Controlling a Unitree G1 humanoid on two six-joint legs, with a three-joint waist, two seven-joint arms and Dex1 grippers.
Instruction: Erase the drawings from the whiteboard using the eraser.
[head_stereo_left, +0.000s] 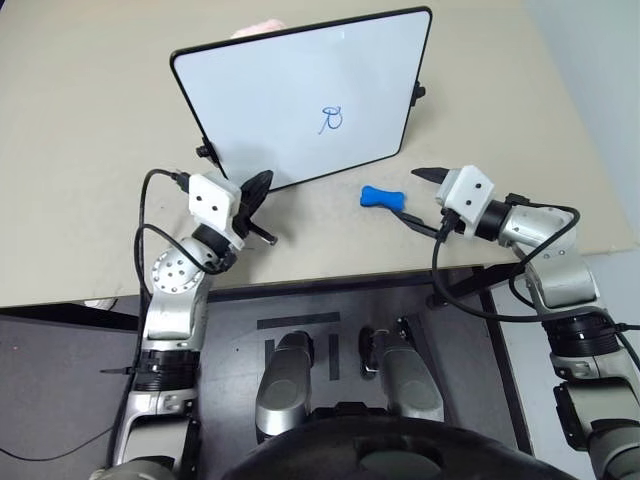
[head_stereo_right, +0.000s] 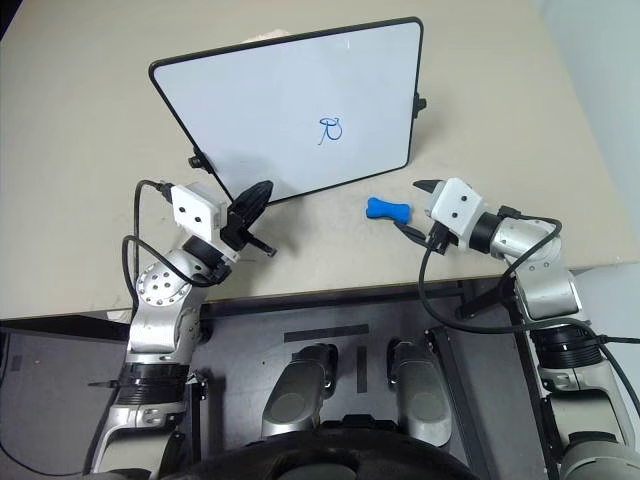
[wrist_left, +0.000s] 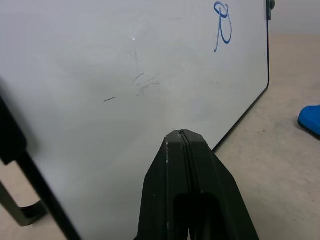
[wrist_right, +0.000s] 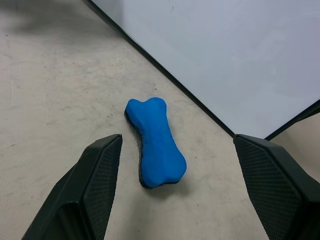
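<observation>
Beige table (head_stereo_left: 80, 150) ahead of you: whiteboard (head_stereo_left: 280, 95) far, drawings (head_stereo_left: 331, 119) intact; eraser (head_stereo_left: 383, 197) lying free, right gripper (head_stereo_left: 420, 198) spread wide beside it; left gripper (head_stereo_left: 258, 205) clenched empty at board's near edge.

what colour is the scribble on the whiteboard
Blue, a small loopy scribble on the whiteboard; the left wrist view shows it best.

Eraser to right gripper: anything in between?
Nothing. In the right wrist view, the open right gripper faces the eraser across bare table.
</observation>
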